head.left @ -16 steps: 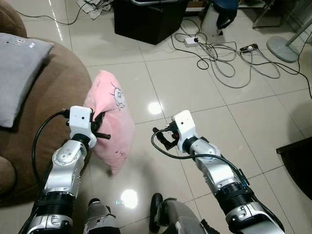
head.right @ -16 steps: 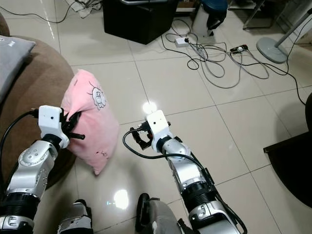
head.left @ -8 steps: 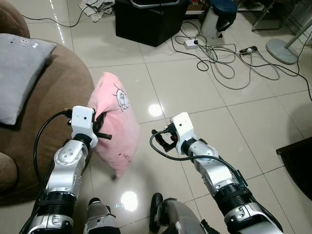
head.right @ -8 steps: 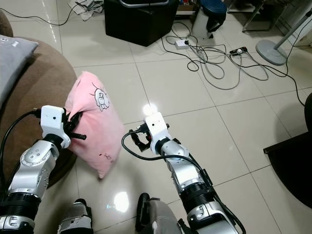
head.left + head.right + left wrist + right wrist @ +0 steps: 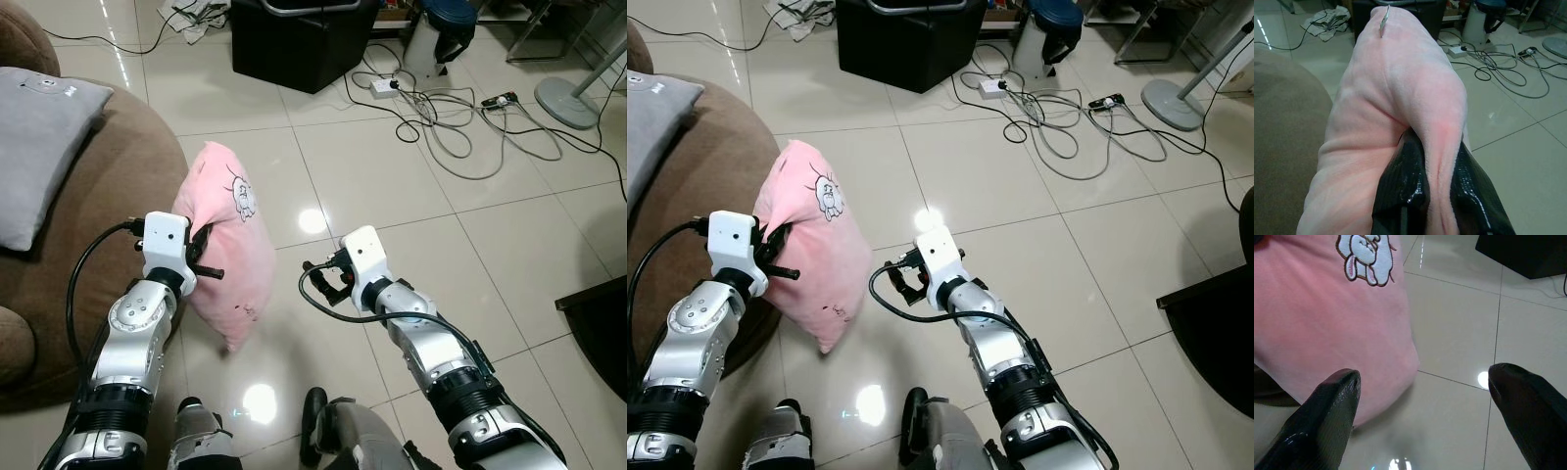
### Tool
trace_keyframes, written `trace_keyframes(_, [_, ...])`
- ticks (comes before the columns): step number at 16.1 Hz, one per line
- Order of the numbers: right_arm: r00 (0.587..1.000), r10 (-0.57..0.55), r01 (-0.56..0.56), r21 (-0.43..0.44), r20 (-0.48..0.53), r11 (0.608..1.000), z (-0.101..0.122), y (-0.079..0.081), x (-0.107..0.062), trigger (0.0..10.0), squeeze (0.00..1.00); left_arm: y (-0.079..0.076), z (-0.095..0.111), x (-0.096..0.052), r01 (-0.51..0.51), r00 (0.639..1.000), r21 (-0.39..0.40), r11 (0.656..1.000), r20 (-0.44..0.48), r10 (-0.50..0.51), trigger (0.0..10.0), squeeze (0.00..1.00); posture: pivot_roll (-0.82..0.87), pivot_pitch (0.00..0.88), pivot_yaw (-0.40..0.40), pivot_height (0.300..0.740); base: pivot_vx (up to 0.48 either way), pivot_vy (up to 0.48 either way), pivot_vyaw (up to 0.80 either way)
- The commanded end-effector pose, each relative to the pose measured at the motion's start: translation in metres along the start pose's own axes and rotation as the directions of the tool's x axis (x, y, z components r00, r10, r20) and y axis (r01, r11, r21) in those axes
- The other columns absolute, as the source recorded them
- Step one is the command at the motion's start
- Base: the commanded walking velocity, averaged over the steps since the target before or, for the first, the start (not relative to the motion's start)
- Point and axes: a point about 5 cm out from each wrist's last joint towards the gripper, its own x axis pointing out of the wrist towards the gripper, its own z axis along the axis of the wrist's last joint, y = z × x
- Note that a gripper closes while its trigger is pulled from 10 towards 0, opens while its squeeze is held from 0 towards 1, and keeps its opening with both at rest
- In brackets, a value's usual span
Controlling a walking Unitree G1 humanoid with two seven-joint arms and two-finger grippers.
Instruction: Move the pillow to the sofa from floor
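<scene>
A pink pillow (image 5: 223, 257) with a small white rabbit picture hangs clear of the tiled floor beside the brown sofa (image 5: 93, 215). My left gripper (image 5: 199, 257) is shut on a fold of its edge; in the left wrist view the black fingers (image 5: 1409, 186) pinch the pink cloth (image 5: 1400, 107) between them. My right gripper (image 5: 315, 277) stands open a little right of the pillow, touching nothing. In the right wrist view its two fingers (image 5: 1327, 411) are spread wide, with the pillow (image 5: 1322, 318) just ahead.
A grey cushion (image 5: 34, 147) lies on the sofa at the left. A black box (image 5: 299, 39), a tangle of cables (image 5: 451, 117) with a power strip, and a fan base (image 5: 568, 98) stand on the floor further off. A dark furniture edge (image 5: 598, 333) is at the right.
The pillow swung slightly in my left gripper's hold, and the view shifted a little. My right gripper edged left, closer to the pillow.
</scene>
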Motion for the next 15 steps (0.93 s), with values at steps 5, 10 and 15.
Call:
trace_keyframes(5, [1.0,0.01,-0.01,-0.036,-0.006,0.999,-0.0029,0.0007,-0.0004,10.0,0.07,-0.0041,0.0056,0.0042,0.005,0.999,0.003,1.0,0.033,-0.005,0.0,0.0,0.25,0.228,-0.208,0.74,0.0,-0.372,0.46])
trace_keyframes(10, [0.999,0.03,-0.031,-0.037,-0.016,0.999,-0.0008,0.002,0.0038,10.0,0.03,-0.0035,0.0046,0.0052,-0.018,0.999,-0.014,1.0,0.034,0.018,0.0,0.0,0.25,0.234,-0.214,0.74,0.055,-0.331,0.4])
trace_keyframes(15, [0.999,0.047,-0.048,-0.034,-0.02,0.998,-0.0028,0.0048,0.0034,10.0,0.03,-0.0038,0.0039,0.0054,-0.03,0.999,0.018,0.999,0.03,0.029,0.0,0.0,0.25,0.239,-0.216,0.74,0.0,0.0,0.0])
